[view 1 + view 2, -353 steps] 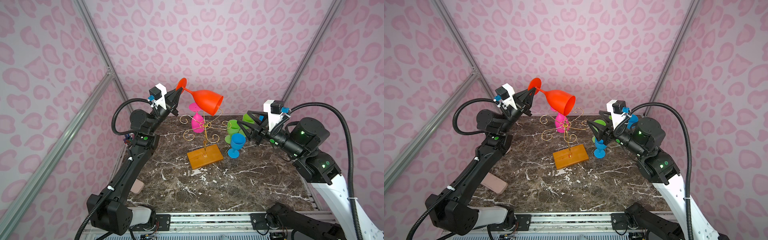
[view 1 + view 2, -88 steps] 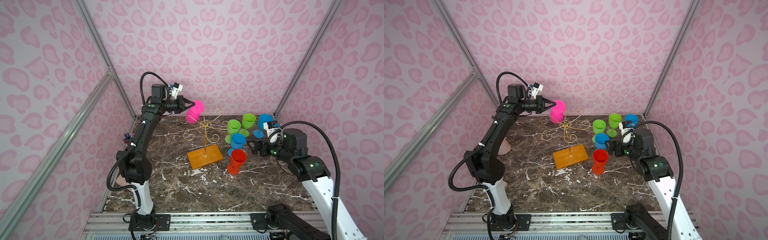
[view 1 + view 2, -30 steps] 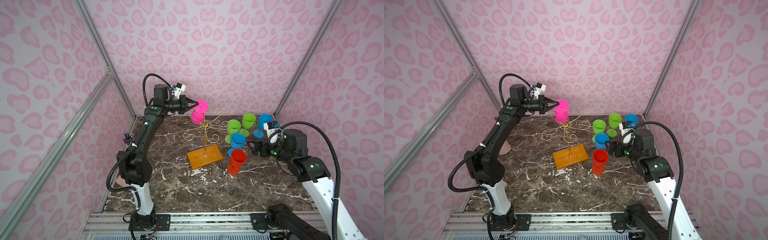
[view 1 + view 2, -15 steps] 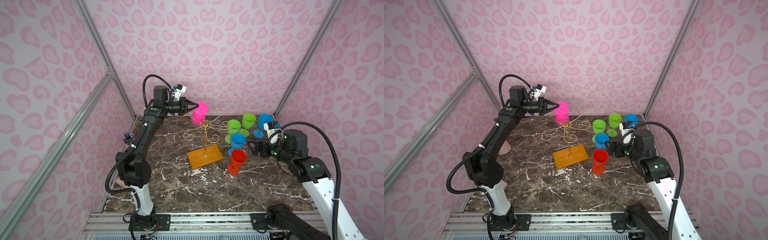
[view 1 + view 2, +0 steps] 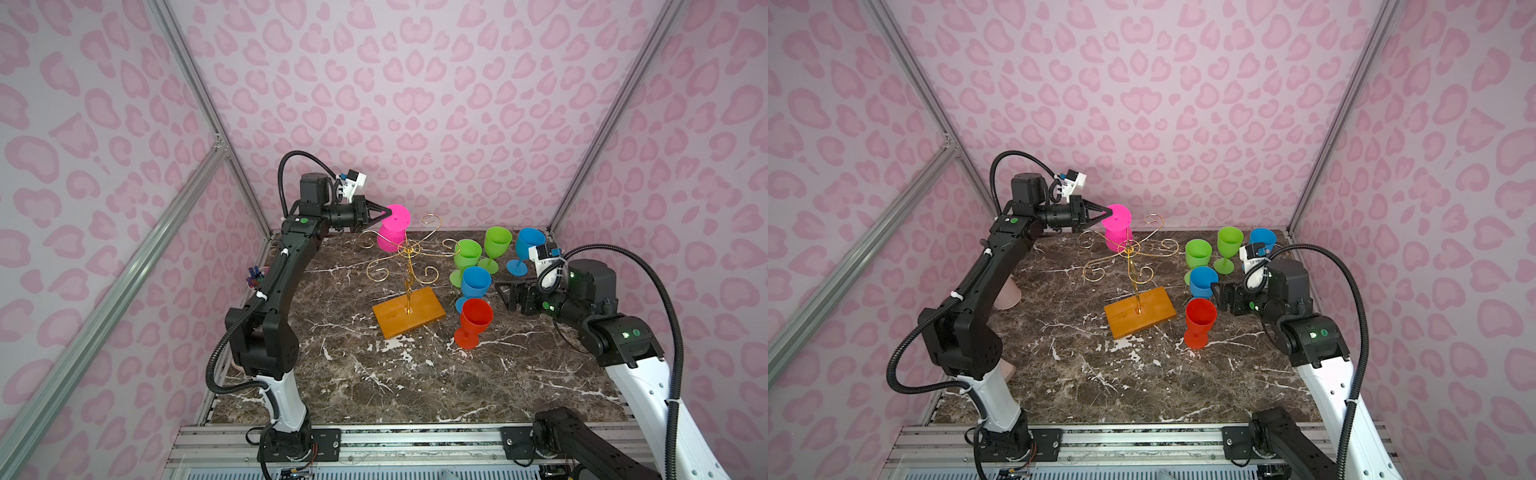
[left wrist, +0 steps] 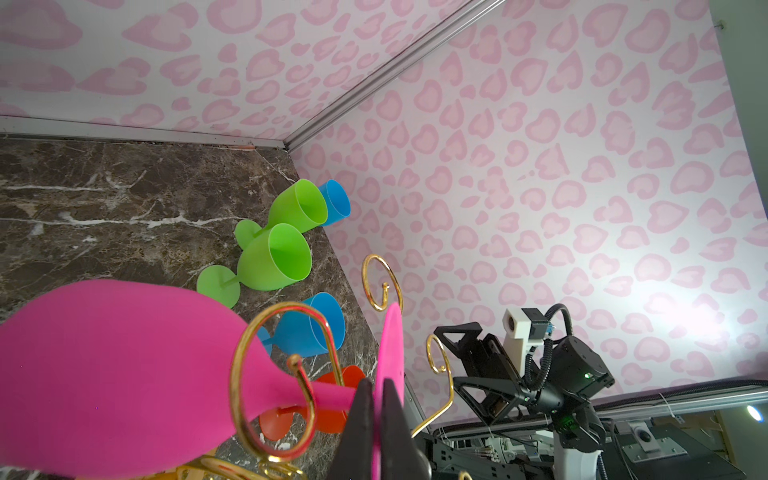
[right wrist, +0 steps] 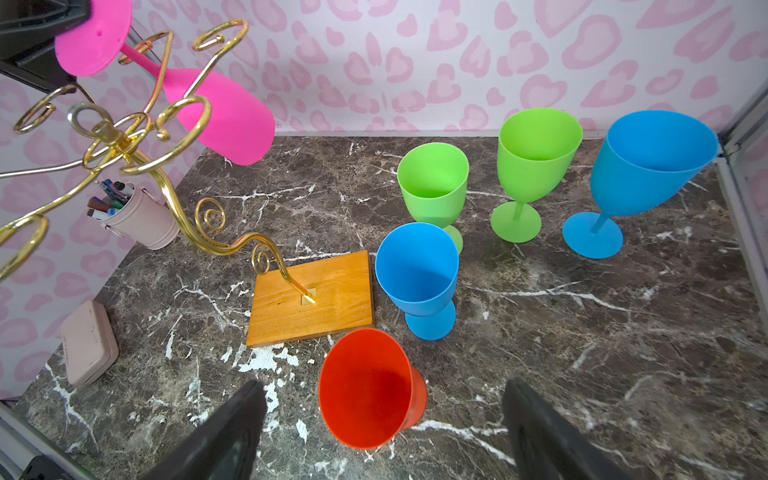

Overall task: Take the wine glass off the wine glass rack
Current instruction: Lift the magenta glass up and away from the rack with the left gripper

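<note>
Upper centre in both top views: left gripper [image 5: 388,212] clamped narrow on the foot disc of the hot-pink plastic wine glass [image 5: 392,237]. The glass hangs bowl-down and tilted, stem threaded through a curled arm of the thin gold wire wine glass rack [image 5: 409,266], which stands mid-frame on the dark marble table [image 5: 374,374]. Centre right: right gripper [image 5: 504,296], jaws wide, holding nothing, just beside the upright red plastic goblet [image 5: 476,318].

Pink wine glass [image 5: 391,240], foot up, tilted, on gold wire rack [image 5: 419,309]
</note>
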You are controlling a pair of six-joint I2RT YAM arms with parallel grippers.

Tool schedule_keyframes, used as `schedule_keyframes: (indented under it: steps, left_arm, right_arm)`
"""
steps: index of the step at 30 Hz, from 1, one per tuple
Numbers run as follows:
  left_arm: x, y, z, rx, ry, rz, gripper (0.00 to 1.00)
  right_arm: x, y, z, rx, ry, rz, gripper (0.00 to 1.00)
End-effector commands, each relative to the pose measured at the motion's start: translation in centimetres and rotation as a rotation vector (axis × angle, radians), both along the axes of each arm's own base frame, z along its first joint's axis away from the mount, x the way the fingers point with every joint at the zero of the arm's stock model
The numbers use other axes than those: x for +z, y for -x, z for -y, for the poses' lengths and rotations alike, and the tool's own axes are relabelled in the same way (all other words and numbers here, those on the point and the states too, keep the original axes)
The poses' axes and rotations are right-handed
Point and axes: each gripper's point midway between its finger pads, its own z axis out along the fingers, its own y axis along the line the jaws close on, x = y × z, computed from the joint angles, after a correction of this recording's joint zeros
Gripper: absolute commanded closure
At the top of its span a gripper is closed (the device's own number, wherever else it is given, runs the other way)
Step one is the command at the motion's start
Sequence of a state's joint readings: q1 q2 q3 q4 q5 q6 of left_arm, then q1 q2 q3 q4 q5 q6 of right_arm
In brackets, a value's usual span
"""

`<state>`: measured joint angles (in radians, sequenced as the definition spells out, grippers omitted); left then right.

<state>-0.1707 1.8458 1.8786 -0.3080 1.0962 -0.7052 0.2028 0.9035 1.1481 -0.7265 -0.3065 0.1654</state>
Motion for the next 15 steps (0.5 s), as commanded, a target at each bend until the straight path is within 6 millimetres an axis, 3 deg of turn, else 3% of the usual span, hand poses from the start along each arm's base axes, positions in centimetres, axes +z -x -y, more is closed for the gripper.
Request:
schedule_keyframes:
  steps: [1,15]
  left_arm:
    - [0.84,0.49,-0.27,-0.012,0.006,0.040,0.97]
    - [0.74,1.08,0.02,-0.046,0.016,0.036,0.97]
  right_arm:
    - [-0.01,-0.20,0.01,-0.004,-0.003,0.005,0.09]
    - [0.10,-0.21,0.05,-0.009,-0.005,0.006,0.09]
